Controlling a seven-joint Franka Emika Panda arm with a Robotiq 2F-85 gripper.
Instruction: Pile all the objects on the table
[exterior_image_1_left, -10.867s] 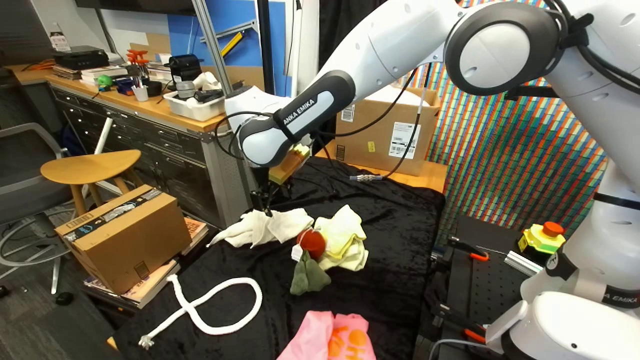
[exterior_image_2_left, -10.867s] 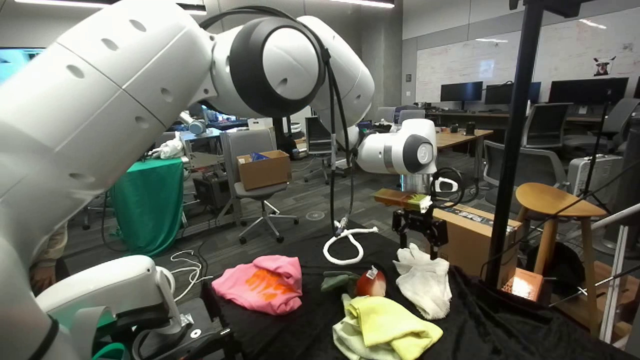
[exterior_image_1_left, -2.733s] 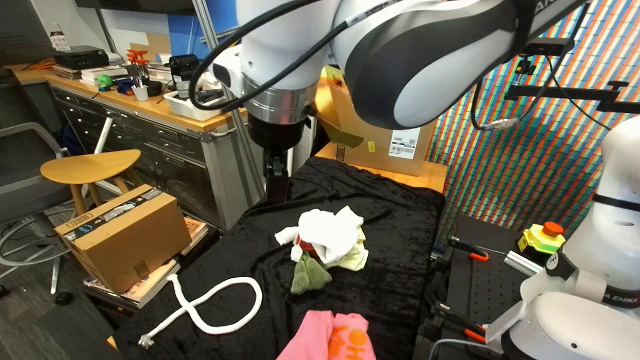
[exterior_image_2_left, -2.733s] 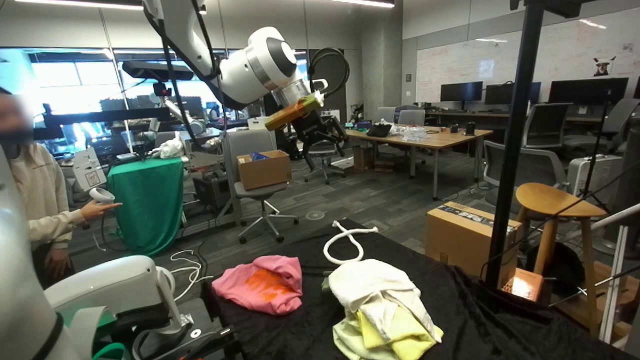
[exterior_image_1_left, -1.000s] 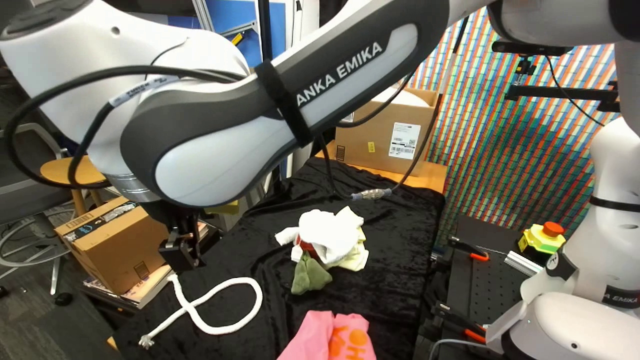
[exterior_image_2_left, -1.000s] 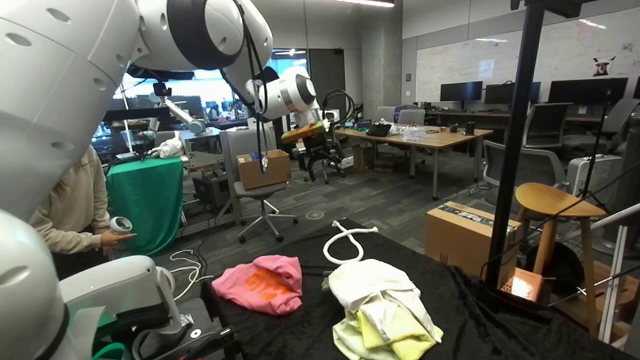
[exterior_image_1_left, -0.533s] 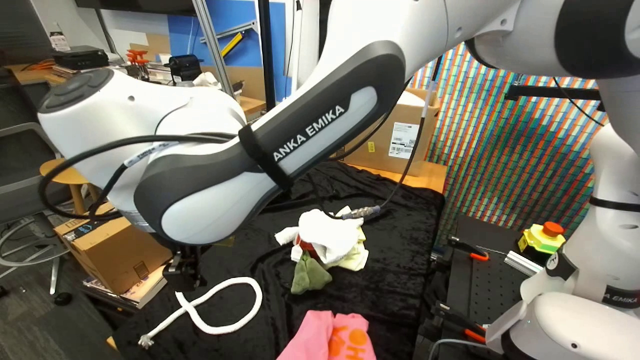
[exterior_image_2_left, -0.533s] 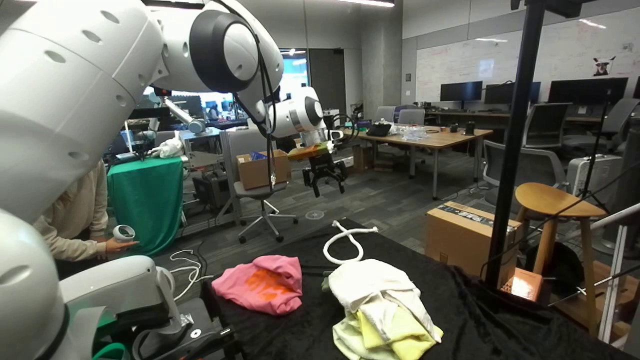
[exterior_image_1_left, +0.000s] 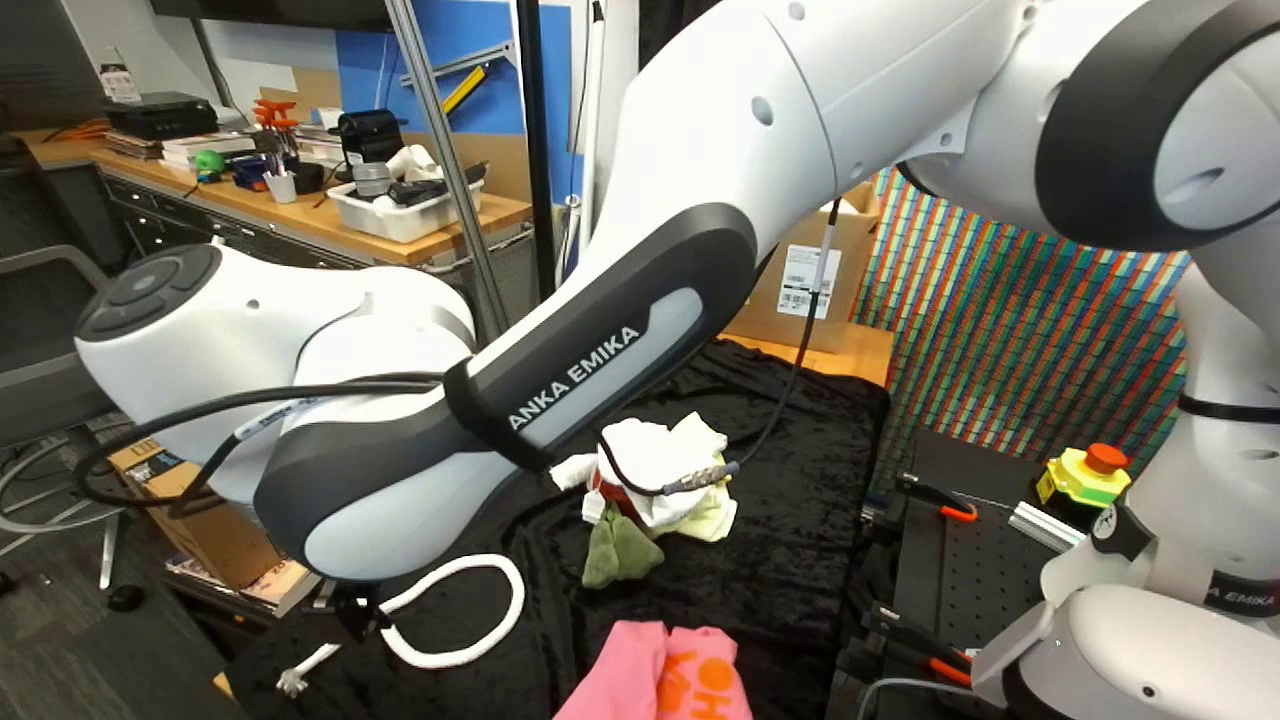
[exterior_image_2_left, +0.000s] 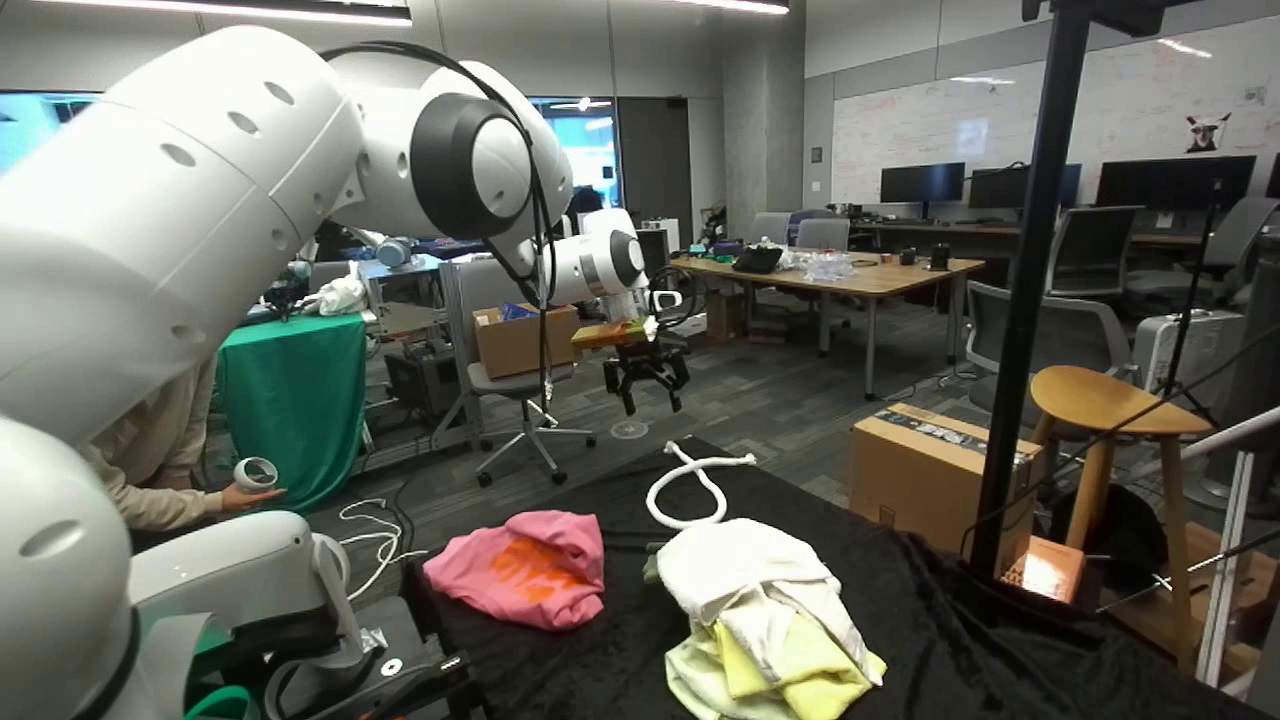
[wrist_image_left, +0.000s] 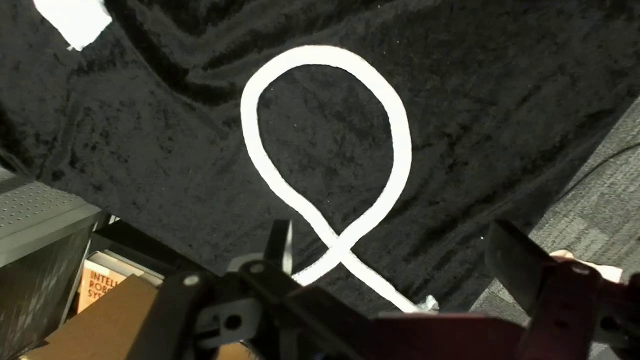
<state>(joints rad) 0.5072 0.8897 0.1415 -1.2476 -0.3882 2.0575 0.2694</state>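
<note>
One rope (wrist_image_left: 401, 145), crossed over itself, lies on the worktop (exterior_image_1_left: 800, 520) below the gripper (exterior_image_2_left: 652, 408), which holds nothing, its jaws wide apart.

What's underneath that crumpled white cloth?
A yellow cloth shows under the white cloth. In an exterior view, something red peeks out at its edge, with a green piece next to it. The middle is covered, so anything else beneath can't be seen.
</note>
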